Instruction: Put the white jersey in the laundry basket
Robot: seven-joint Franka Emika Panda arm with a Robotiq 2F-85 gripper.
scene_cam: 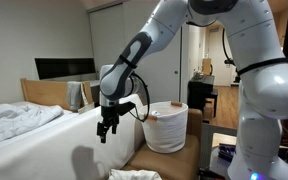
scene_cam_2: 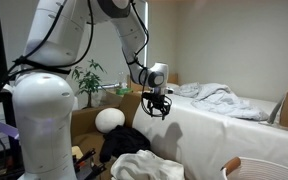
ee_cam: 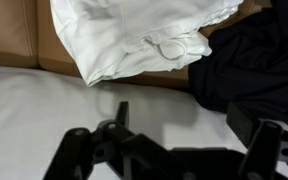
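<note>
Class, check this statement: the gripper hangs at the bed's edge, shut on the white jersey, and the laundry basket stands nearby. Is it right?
Not quite. The gripper is open and holds nothing. The wrist view shows the white jersey lying apart from it, beside a dark garment. The rest holds: the gripper hangs at the edge of the bed, and the laundry basket stands nearby.

Open air around the end effector, bed just beneath, laundry basket near, dark garment alongside.

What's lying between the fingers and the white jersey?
In the wrist view, only bare white bedsheet and the brown surface's edge lie between the open fingers and the jersey.
</note>
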